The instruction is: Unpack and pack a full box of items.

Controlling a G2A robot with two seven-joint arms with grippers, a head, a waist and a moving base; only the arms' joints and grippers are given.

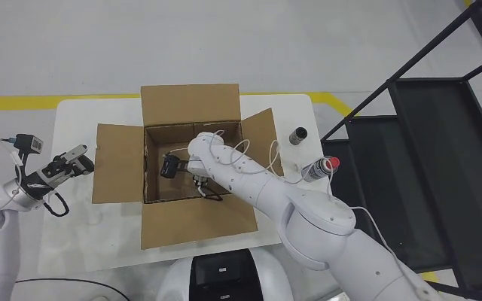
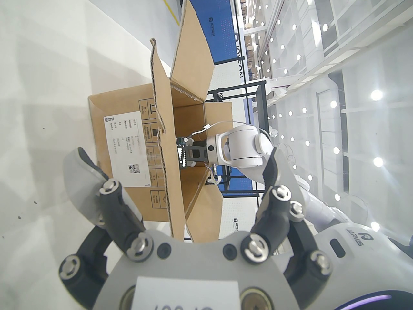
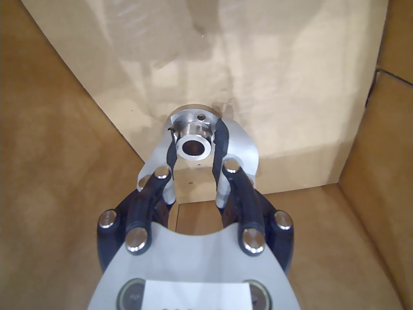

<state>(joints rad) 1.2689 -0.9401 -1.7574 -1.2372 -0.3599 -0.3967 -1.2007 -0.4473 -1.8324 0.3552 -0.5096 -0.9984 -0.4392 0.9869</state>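
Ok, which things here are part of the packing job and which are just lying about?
Job: cardboard box; metal bushing between the right gripper's closing fingers inside it; dark cylinder and red-capped can on the table beside the box.
Not job: black steps; yellow floor line.

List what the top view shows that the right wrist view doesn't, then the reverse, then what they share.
Top view: the white table, the box's spread flaps, the left gripper open, clear of the box, a metal cylinder and a red-capped can on the table. Right wrist view: a flanged metal bushing between the right gripper's closing fingers. Shared: the right gripper inside the box.
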